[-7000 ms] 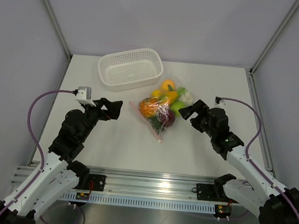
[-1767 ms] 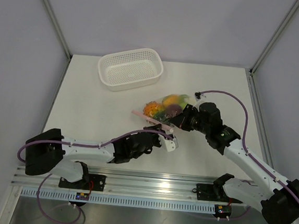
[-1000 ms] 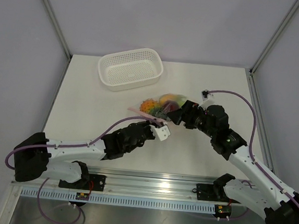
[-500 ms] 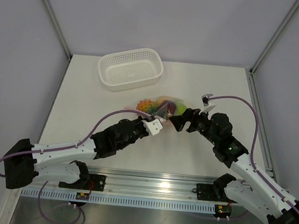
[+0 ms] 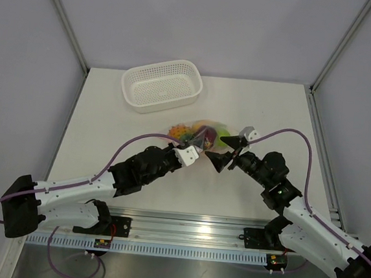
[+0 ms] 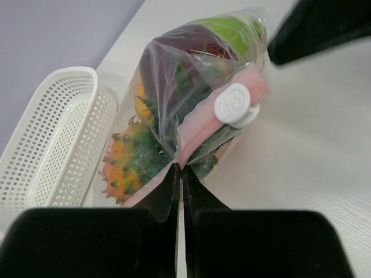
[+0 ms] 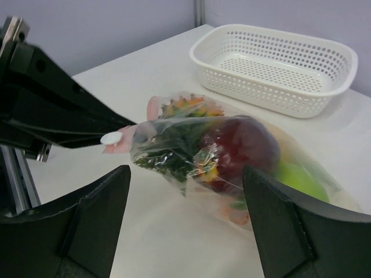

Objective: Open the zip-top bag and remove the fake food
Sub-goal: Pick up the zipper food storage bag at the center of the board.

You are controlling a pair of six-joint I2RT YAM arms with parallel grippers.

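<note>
the zip-top bag (image 6: 191, 87), a thin, crinkly, light pouch lumpy with hard plastic fake food (image 7: 232, 145), sits on the surface just in front of the white perforated basket (image 5: 161, 85). left fingers (image 6: 162, 194) pinch its pink zip strip (image 6: 200, 127); right fingers (image 7: 98, 220) gape empty. the round white slider (image 6: 236, 104) looks the surest hold.

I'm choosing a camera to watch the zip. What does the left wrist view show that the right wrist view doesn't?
Only the left wrist view: the left gripper pinched shut on the pink edge of the zip-top bag, seen from right behind its fingers. Only the right wrist view: the right gripper open, facing the bag, and the whole rim of the basket. Both: the bag, the fake food inside, the white slider, the basket.
</note>
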